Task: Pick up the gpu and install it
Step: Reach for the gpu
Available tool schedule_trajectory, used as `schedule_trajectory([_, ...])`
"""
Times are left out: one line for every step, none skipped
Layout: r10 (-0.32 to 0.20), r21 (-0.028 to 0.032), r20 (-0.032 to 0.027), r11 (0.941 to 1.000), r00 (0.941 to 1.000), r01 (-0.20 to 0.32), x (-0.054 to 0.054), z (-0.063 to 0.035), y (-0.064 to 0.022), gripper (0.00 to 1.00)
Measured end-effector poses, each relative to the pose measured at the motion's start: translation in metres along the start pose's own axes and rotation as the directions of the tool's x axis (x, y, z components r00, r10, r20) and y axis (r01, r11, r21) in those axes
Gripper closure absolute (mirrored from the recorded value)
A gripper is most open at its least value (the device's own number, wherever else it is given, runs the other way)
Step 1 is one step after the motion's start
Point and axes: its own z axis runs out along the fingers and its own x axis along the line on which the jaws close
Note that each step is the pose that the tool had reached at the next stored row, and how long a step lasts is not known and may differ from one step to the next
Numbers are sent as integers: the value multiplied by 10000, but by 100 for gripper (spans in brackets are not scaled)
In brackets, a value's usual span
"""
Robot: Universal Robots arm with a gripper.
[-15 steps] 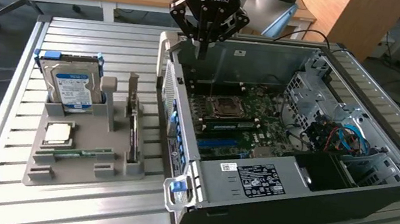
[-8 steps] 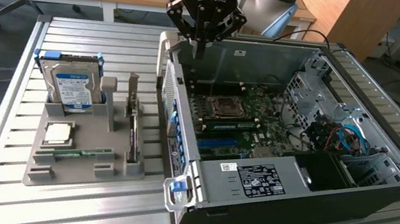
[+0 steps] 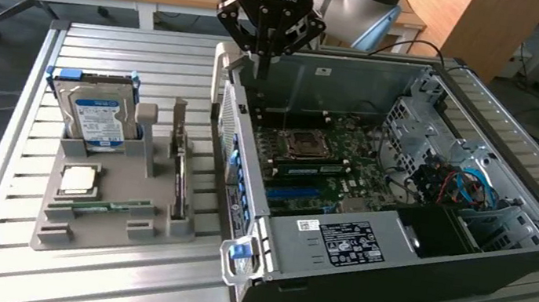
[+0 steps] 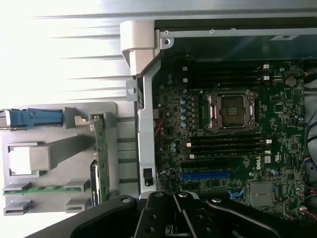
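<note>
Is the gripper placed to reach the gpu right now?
No: the gpu stands on edge in the grey holder, top edge uncovered. The gripper hangs over the neighbouring case wall, jaws shut.

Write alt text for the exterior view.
A robot arm's shut gripper hangs over the far end of an open computer case on a slatted metal table. On the exterior view's left, a grey holder carries the gpu, standing on edge, and a hard drive.
</note>
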Motion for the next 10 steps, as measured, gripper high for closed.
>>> schedule_trajectory([1, 0, 0, 10000, 10000, -1, 11, 0, -1, 89])
schedule_trajectory([1, 0, 0, 10000, 10000, -1, 21, 0, -1, 89])
schedule_trajectory([1, 0, 0, 10000, 10000, -1, 29, -1, -2, 89])
schedule_trajectory([0, 0, 0, 10000, 10000, 0, 37, -1, -3, 89])
schedule_trajectory([0, 0, 0, 10000, 10000, 0, 43, -1, -3, 89])
schedule_trajectory([1, 0, 1, 10000, 10000, -1, 49, -1, -3, 89])
schedule_trajectory([0, 0, 0, 10000, 10000, 0, 55, -2, -4, 89])
schedule_trajectory([1, 0, 0, 10000, 10000, -1, 63, -2, -4, 89])
schedule_trajectory([0, 0, 0, 10000, 10000, 0, 70, -2, -5, 89])
schedule_trajectory([-1, 1, 0, 10000, 10000, 1, 78, -2, -6, 89])
